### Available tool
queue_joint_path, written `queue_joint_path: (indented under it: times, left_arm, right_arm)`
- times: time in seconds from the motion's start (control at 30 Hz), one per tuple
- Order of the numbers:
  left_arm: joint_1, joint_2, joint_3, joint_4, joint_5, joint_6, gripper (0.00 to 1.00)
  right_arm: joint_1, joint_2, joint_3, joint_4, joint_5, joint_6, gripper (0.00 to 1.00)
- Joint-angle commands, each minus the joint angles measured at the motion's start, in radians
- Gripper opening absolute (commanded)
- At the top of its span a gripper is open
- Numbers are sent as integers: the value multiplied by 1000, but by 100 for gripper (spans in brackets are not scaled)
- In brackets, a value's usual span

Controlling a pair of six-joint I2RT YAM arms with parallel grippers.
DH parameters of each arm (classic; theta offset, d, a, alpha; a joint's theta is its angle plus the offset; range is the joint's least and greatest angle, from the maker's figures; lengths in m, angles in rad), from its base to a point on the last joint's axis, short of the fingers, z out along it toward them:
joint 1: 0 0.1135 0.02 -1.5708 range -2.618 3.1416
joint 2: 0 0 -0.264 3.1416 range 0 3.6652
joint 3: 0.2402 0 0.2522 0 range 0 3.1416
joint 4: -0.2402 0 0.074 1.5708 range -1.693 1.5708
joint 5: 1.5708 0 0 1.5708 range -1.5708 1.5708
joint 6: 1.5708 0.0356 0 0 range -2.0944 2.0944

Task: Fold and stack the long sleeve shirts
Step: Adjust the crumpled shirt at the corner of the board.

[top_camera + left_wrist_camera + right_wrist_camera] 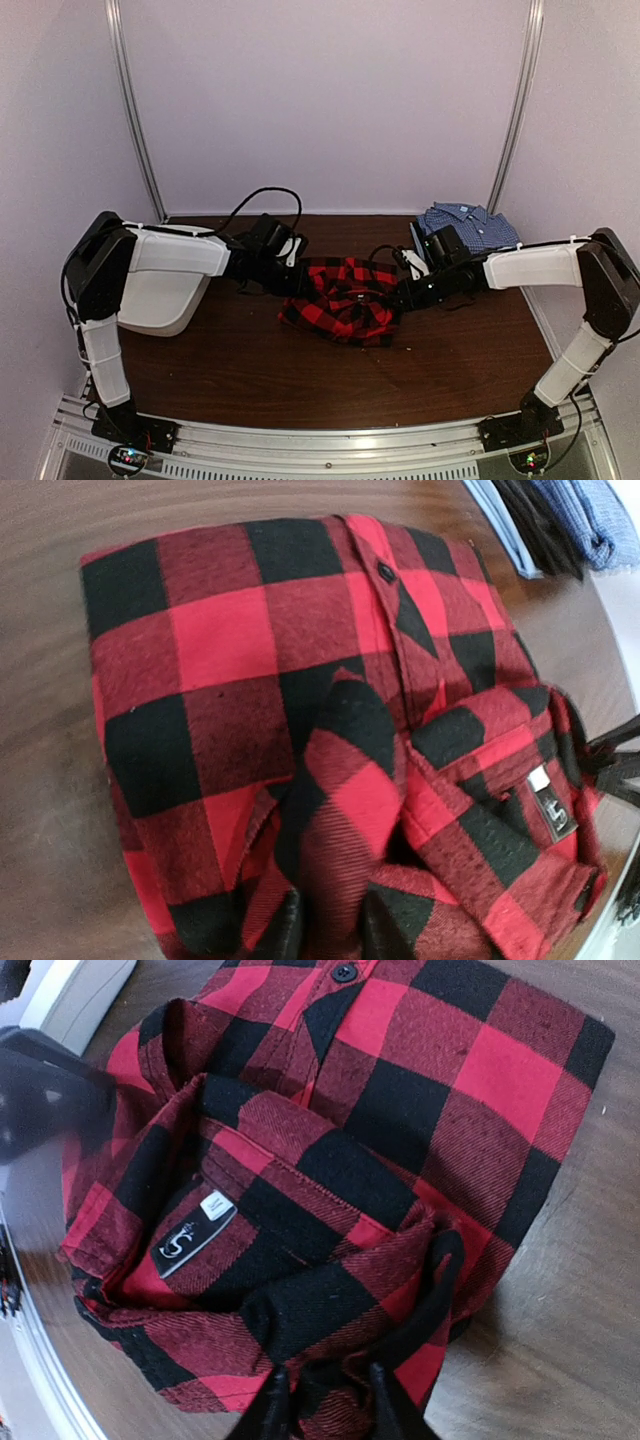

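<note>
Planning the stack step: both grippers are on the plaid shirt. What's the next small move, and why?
Probably lift both arms together a little, then carry right. The left gripper and right gripper each pinch a fold of the red plaid shirt, which looks folded, and the folded blue check shirt waits at the table's far right corner.

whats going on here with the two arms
Both arms are on the red plaid shirt, lying roughly folded in the middle. The left hand and the right hand each pinch a bunch of its cloth from opposite sides. The blue check shirt sits folded at the far right corner; the two are not yet stacked.
</note>
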Motion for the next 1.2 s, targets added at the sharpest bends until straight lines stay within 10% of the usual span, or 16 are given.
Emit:
queue_joint_path:
  times: [0.0,0.17,0.63,0.83,1.17]
  left_arm:
    - [8,13,33,23,21,-4,10]
    - [19,-8,33,38,-28,-6,0]
    - [234,55,81,332,156,-45,0]
    - [240,-4,84,270,94,-20,48]
    - [241,-185,-67,177,73,-30,61]
  right_arm:
    - [29,-3,-10,-5,-57,-8,19]
    - [95,-53,12,-46,-68,-21,0]
    - [448,83,326,-22,-131,-34,2]
    - [467,224,439,22,-151,-19,13]
    - [469,264,536,-35,-168,-72,43]
